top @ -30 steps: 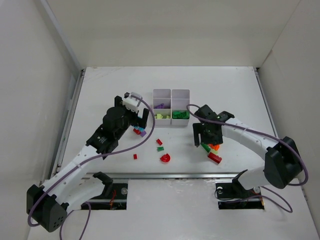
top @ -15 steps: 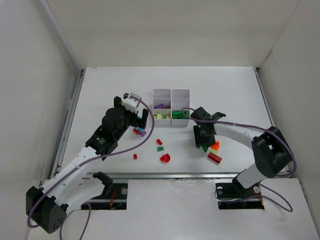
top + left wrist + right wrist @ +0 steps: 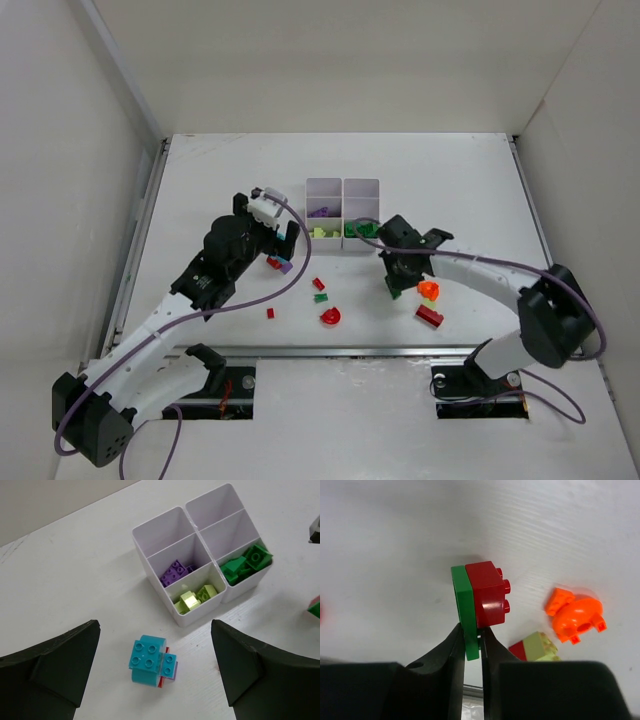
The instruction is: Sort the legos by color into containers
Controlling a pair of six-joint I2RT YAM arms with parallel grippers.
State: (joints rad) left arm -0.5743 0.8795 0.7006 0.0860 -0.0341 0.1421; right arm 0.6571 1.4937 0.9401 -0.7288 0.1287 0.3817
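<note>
Two grippers are at work on separate pieces. The left gripper [image 3: 154, 627] hangs wide open and holds nothing. A cyan brick [image 3: 148, 659], stacked over a purple and a red piece, lies on the desk [image 3: 75, 580] under the gap between its fingers.

Just beyond stands the white tray [image 3: 343, 181], with purple in its middle-left cell, yellow-green in the near-left and green bricks [image 3: 245, 564] in the near-right.

Further right, the right gripper [image 3: 470, 632] is pinched tight on the edge of a thin green plate [image 3: 461, 600], and a red brick [image 3: 487, 600] is stuck to the plate's flat face. In the top view this gripper [image 3: 395, 285] sits close to the tray's near-right corner. The green cell therefore lies a short way ahead and to its left, and the right arm is the nearer one. The red brick would likely ride along into that cell.

An orange piece [image 3: 576, 616] lies loose on the desk at the far right.
</note>
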